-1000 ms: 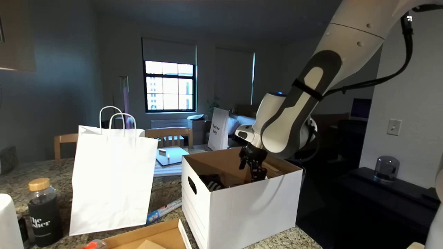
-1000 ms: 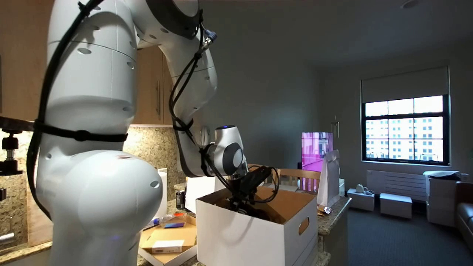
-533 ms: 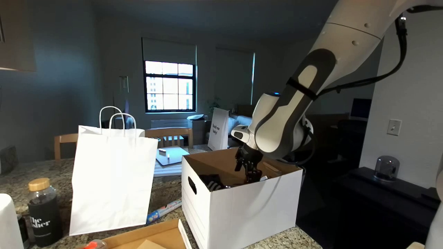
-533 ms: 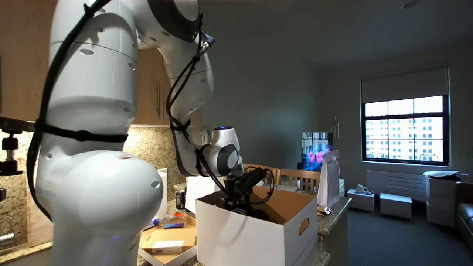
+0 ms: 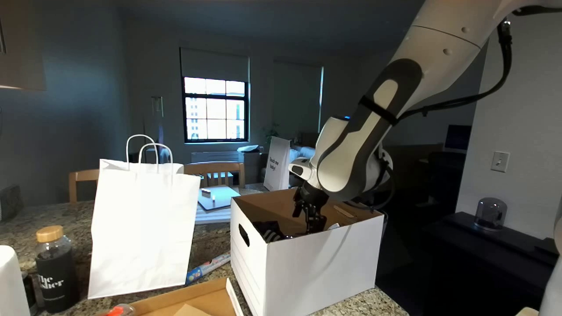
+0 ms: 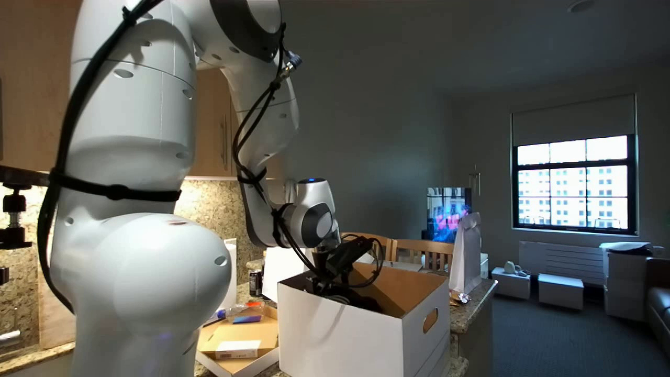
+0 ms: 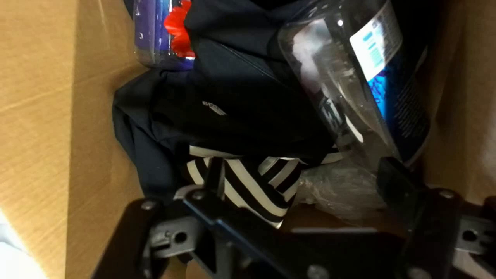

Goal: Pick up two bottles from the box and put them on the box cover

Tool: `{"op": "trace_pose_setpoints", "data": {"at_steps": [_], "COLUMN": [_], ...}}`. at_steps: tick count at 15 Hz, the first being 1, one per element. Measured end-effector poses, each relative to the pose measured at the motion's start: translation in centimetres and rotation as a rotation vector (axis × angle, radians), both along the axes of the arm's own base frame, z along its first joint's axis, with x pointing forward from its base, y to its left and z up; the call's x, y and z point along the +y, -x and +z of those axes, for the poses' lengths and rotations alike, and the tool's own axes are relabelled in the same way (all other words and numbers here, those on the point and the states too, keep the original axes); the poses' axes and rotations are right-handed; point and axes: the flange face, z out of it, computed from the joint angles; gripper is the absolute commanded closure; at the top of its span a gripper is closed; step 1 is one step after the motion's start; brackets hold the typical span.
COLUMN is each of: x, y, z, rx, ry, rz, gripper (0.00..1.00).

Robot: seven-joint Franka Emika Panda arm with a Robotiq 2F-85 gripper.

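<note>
My gripper (image 7: 303, 175) reaches down inside the white box (image 5: 325, 263) with its jaws wide apart, and no object is held between them. In the wrist view a clear bottle (image 7: 333, 81) with a white barcode label and a dark blue side lies slanted, its lower end by the right fingertip. A purple bottle (image 7: 155, 35) with a red part rests at the top left against the box wall. Both bottles are hidden in the exterior views. The shallow brown box cover (image 5: 189, 293) lies beside the box, and an exterior view shows its white rim (image 6: 267, 360).
Dark cloth (image 7: 232, 93), striped fabric (image 7: 248, 190) and crumpled clear plastic (image 7: 341, 186) fill the box floor. On the cover sits a flat cardboard piece (image 6: 238, 335). A white paper bag (image 5: 145, 237) and a patterned tube (image 5: 208, 267) are close to the box.
Inside the box my gripper has shifted sideways, leftward in both exterior views. Its jaws stay apart. The box and the things around it have not moved.
</note>
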Motion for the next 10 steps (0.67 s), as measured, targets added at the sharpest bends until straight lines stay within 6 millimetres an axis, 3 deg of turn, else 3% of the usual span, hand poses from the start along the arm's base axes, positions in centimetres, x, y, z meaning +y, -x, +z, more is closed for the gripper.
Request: {"op": "trace_pose_setpoints", "data": {"at_steps": [10], "x": [-0.22], "y": [0.35], "z": [-0.33], "rx": [-0.002], "ry": [0.01], "rz": [0.014], "gripper": [0.0]}}
